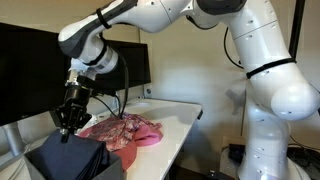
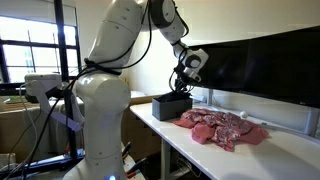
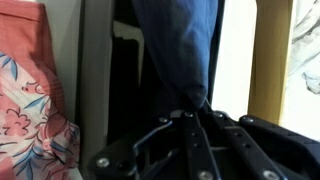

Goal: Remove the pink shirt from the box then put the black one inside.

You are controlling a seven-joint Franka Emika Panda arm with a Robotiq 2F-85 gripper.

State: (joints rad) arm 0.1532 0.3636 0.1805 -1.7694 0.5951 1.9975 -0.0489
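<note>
The pink shirt (image 1: 127, 131) (image 2: 226, 128) lies crumpled on the white table, outside the box; its floral cloth (image 3: 30, 100) fills the left of the wrist view. The dark grey box (image 2: 170, 107) stands at the table's end, beside the pink shirt. My gripper (image 1: 68, 122) (image 2: 183, 84) hangs just above the box, shut on the black shirt (image 3: 180, 45). That shirt stretches away from the closed jaws (image 3: 186, 116) as a dark bluish fold. In an exterior view its dark cloth (image 1: 78, 155) bulges over the box.
Dark monitors (image 1: 30, 55) (image 2: 265, 62) stand along the back of the table (image 1: 180, 118). The robot's white base (image 1: 275, 100) (image 2: 100, 110) rises beside the table. A window and shelves (image 2: 25, 60) lie beyond it.
</note>
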